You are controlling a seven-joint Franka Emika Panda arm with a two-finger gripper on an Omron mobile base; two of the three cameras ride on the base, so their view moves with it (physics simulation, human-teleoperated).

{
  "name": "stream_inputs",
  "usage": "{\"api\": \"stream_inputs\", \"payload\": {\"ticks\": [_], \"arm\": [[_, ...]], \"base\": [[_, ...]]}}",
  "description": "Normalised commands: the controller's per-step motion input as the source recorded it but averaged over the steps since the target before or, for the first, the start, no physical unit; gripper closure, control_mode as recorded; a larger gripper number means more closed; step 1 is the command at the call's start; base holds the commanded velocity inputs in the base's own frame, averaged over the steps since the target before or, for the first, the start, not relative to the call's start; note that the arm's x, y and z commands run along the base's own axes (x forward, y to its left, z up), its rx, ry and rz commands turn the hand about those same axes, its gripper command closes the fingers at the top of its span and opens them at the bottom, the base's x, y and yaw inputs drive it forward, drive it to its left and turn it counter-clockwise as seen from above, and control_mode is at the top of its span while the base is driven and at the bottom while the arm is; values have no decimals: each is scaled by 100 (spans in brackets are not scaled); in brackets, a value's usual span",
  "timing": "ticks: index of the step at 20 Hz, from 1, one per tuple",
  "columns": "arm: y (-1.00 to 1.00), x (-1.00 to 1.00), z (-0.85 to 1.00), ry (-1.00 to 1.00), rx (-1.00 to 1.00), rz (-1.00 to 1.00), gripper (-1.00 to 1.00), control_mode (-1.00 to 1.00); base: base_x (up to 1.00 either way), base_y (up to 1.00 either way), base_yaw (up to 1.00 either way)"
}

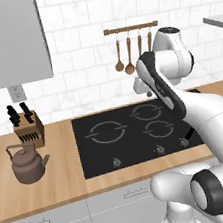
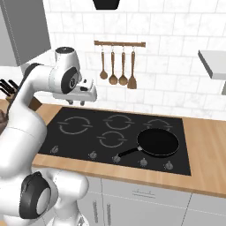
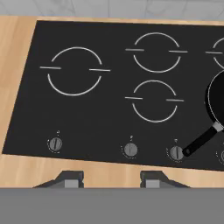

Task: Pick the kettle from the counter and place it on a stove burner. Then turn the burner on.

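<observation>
Brown-bronze round metal kettle [image 1: 28,164] is being seen resting near the left end of the wood-grain counter [image 1: 59,187], well apart from the two-finger gripper [image 3: 110,179], which is being held part-open and empty above the black glass cooktop [image 3: 100,118].

Home kitchen, rendered. Black glass cooktop [image 2: 119,132] with ring markings and front knobs set in a wood-grain surface [image 1: 49,186], grey cabinet fronts below. White tile backsplash [image 2: 167,35], utensil rail [image 2: 119,44] with hanging spoons, knife block [image 1: 28,130], kettle [image 1: 28,165], frying pan [image 2: 158,142].
</observation>
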Motion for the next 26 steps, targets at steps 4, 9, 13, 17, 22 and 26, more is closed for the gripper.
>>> {"api": "stream_inputs", "payload": {"ticks": [4,9,13,17,22,26], "arm": [[28,-8,0,-5,-8,1,-100,-100],[97,-60,-3,-34,-11,5,-100,-100],[100,-56,11,-27,-2,0,-100,-100],[91,-51,25,-25,0,0,-100,-100],[99,-41,21,-19,0,1,-100,-100],[100,-15,2,-11,-2,15,-100,-100]], "base": [[0,0,0],[0,0,0],[0,0,0],[0,0,0],[0,0,0],[0,0,0]]}}
